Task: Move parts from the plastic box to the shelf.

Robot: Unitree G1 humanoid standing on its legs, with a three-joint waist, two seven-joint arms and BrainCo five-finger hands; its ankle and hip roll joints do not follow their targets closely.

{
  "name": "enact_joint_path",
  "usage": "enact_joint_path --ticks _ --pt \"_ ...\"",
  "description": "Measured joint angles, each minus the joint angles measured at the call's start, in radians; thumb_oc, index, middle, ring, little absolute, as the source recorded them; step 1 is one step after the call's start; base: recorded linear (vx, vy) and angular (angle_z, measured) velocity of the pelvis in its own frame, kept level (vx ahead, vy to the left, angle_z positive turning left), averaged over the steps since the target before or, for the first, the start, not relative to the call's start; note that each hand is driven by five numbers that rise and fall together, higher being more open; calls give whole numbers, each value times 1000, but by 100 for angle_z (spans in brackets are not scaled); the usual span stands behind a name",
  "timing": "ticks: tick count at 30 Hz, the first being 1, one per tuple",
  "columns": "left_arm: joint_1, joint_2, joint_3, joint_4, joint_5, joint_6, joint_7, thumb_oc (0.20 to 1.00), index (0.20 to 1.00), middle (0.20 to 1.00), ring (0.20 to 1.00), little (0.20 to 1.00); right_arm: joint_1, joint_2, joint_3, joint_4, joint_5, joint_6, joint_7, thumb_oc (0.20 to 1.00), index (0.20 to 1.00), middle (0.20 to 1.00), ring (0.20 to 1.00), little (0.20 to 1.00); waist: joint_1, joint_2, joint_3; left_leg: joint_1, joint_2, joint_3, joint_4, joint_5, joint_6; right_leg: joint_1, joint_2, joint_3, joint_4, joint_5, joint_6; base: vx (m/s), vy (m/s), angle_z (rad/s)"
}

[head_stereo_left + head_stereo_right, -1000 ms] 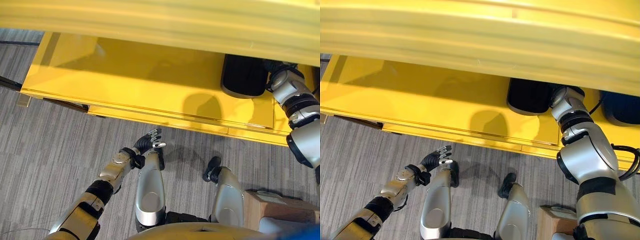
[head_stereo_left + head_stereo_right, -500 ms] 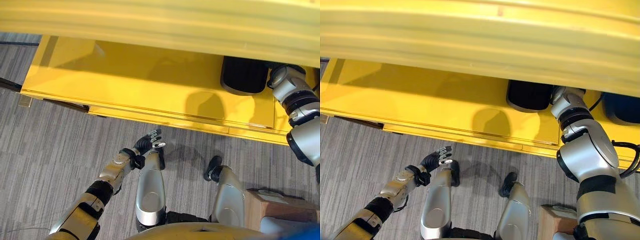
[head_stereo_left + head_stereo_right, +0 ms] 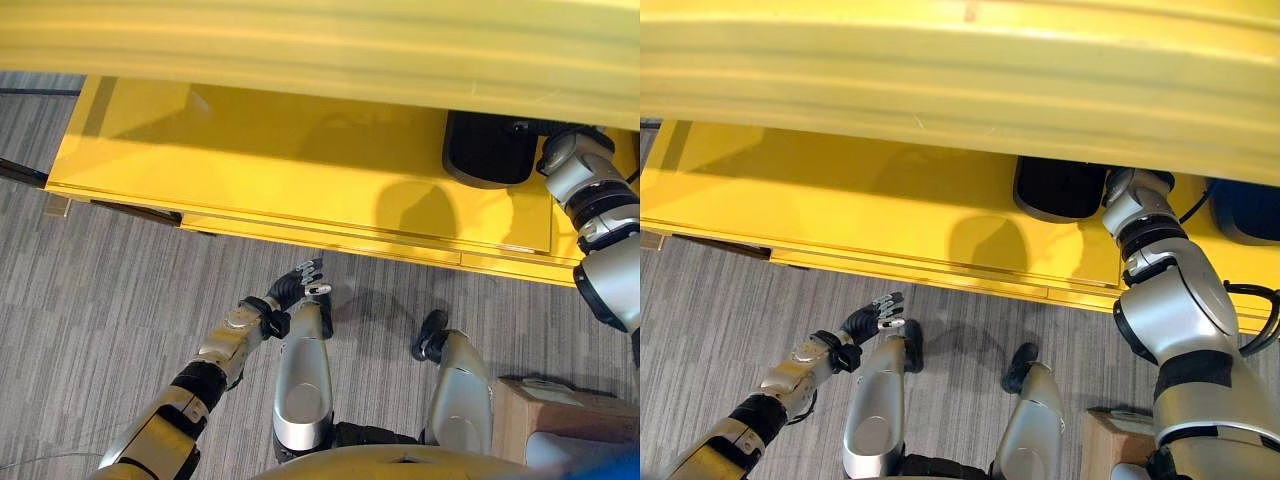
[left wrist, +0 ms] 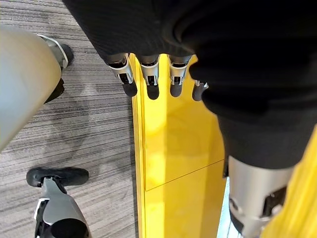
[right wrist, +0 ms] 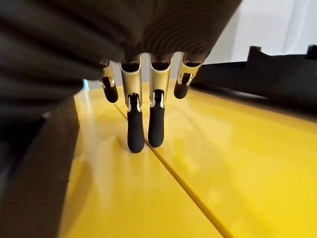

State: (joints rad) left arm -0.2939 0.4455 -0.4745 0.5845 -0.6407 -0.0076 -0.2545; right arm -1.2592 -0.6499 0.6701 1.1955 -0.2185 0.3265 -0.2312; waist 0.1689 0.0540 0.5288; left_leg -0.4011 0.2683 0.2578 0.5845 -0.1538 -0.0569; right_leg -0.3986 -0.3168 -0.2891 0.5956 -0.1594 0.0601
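Observation:
A black part (image 3: 488, 150) lies on the yellow shelf (image 3: 280, 170), at its right end under the upper board (image 3: 320, 45). My right arm (image 3: 598, 212) reaches in just right of that part. In the right wrist view my right hand (image 5: 136, 124) hovers open over the yellow surface with straight fingers and nothing in it. The black part (image 5: 29, 168) is close on one side of it and another dark part (image 5: 277, 74) on the other. That second dark part (image 3: 1245, 212) sits further right on the shelf. My left hand (image 3: 298, 281) hangs open and empty low over the floor.
The shelf's front edge (image 3: 300, 232) runs across the view above grey carpet (image 3: 90, 300). A cardboard box (image 3: 560, 410) stands on the floor at the lower right. The shelf's left and middle stretch (image 3: 200, 140) is bare yellow board.
The whole picture has shifted slightly, so the camera moved. My right arm stays beside the black part and my left hand hangs as before.

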Motion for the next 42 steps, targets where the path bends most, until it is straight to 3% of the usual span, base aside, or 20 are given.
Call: enact_joint_path --ticks 5,10,19,33,37,39,42 --pt "-1 0 0 0 -12 2 -1 1000 1000 1000 1000 1000 0 1 -8 -1 43 0 -41 1000 1000 1000 1000 1000 -4 0 0 3 0 3 -3 0 0 0 1 0 -2 1 0 0 0 0" --pt "0 0 -12 0 -16 2 -1 1000 1000 1000 1000 1000 0 1 -48 -13 101 -14 -142 1000 1000 1000 1000 1000 -13 0 0 17 -2 8 -7 0 0 9 1 3 -5 2 2 0 3 -1" --pt "3 0 -38 -13 -16 5 18 1000 1000 1000 1000 1000 4 -8 -115 -121 141 -126 -326 1000 1000 1000 1000 1000 -41 1 -1 64 -6 26 -49 7 -1 54 19 7 -68 30 8 9 -3 -4" --pt "34 3 -18 -51 -14 23 19 1000 1000 1000 1000 1000 163 -34 -283 -346 336 -257 -332 1000 1000 1000 1000 1000 -58 3 -3 177 -25 60 -162 38 -7 157 44 2 -185 70 13 9 2 -3" --pt "76 1 26 -63 -9 23 19 1000 1000 1000 1000 1000 327 -27 -368 -494 387 -277 -313 1000 1000 1000 1000 1000 -78 1 -8 224 -26 68 -201 42 -10 216 64 2 -261 100 20 51 21 -6" --pt "118 -1 69 -94 5 22 21 1000 1000 1000 1000 1000 483 8 -436 -657 395 -280 -285 1000 1000 1000 1000 1000 -96 -8 -15 262 -28 77 -232 52 -14 255 74 2 -304 115 22 64 25 -6" --pt "200 -5 104 -98 26 27 23 1000 1000 1000 1000 1000 730 91 -428 -859 396 -278 -229 1000 1000 1000 1000 1000 -134 -26 -81 299 -29 96 -279 57 -21 286 90 9 -362 131 27 44 32 -20"
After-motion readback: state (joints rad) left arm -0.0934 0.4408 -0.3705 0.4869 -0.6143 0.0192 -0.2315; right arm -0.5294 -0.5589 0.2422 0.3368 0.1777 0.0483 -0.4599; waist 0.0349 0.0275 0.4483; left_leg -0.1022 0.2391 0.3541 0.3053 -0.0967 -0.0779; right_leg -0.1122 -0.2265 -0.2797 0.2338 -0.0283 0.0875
